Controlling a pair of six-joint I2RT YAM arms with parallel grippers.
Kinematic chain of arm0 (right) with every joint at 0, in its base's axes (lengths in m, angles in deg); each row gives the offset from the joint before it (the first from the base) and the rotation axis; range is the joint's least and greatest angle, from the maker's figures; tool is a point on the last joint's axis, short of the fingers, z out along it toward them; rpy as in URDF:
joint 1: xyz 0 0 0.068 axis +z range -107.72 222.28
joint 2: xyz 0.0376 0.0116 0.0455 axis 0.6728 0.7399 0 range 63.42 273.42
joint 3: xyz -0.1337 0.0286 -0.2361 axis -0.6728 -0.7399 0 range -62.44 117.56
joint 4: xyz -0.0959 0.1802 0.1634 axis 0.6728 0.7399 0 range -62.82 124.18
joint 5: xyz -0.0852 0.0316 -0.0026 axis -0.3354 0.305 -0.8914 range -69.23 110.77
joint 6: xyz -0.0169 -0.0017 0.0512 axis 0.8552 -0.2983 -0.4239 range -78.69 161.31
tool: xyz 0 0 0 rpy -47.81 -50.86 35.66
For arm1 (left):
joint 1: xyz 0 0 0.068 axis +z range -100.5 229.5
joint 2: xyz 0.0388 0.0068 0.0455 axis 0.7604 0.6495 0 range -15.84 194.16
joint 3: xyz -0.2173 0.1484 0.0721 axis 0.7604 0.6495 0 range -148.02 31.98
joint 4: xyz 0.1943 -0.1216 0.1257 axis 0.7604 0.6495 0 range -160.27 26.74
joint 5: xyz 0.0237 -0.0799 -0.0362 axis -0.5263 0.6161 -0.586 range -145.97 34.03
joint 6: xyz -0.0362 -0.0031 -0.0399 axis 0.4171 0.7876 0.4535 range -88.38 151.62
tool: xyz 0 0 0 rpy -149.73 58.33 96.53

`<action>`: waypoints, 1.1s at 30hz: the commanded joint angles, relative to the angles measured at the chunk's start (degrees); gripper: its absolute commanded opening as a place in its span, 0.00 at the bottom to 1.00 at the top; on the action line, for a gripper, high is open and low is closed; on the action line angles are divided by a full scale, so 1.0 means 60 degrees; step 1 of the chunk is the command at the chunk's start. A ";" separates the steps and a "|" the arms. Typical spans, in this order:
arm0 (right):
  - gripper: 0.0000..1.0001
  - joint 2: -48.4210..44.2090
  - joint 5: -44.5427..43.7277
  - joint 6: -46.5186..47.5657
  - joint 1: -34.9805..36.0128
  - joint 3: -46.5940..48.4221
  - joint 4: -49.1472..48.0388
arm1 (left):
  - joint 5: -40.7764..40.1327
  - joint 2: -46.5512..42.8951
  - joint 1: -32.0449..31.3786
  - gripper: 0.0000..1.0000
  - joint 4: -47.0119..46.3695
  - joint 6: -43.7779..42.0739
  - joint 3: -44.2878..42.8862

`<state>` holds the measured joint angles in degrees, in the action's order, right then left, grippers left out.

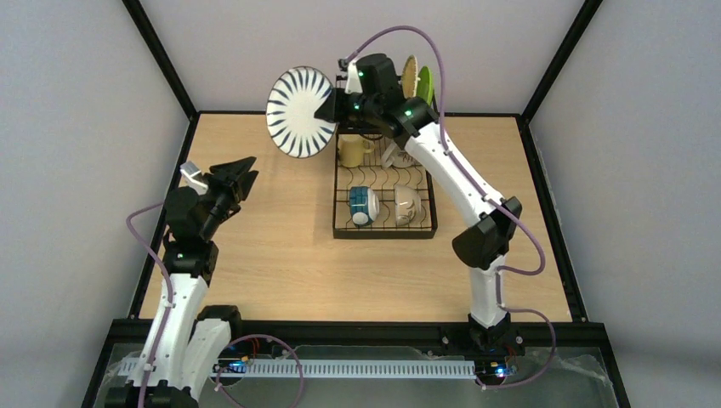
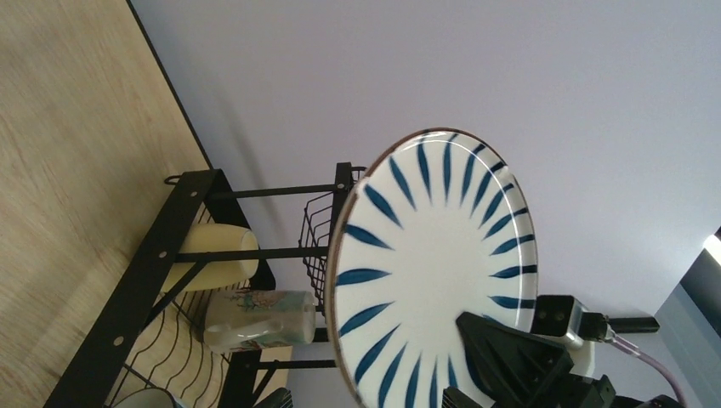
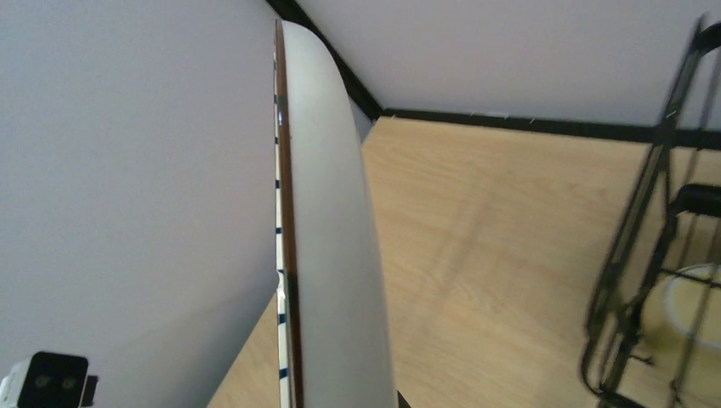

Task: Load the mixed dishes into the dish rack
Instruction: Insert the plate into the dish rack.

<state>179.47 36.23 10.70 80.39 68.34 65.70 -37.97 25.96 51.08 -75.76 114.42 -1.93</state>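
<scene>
Right end effector point(image 1: 328, 109) pinches the blue-striped plate point(image 1: 298, 102) by its rim, upright to suit the dish rack point(image 1: 384, 231) slots — left end effector point(image 1: 246, 176) wide, empty.

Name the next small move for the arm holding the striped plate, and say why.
Probably swing the striped plate rightward over the dish rack: the right gripper holds it upright by its rim, in the air, left of the rack.

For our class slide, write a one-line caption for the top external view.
Right hand holds the striped plate on edge by the dish rack; open left hand hovers nearby.
</scene>
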 commanded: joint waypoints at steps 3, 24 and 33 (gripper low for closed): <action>0.00 -0.1442 -0.0839 0.0824 -0.0053 0.0623 -0.1348 | 0.0120 -0.0058 0.0117 0.99 0.0235 -0.0145 -0.0299; 0.00 -0.1488 -0.7125 0.5326 -0.0052 0.0633 -0.2512 | 0.0320 0.0547 0.0248 0.99 0.1369 -0.1253 -0.0941; 0.00 -0.0490 -0.9117 0.6319 -0.0024 0.0929 -0.3390 | 0.0232 0.0567 0.0242 0.99 0.4517 -0.3998 -0.1629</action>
<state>175.05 -10.19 44.47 80.08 70.37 55.85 -36.70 29.42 52.33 -59.61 99.47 -11.11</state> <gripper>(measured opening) 0.200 0.990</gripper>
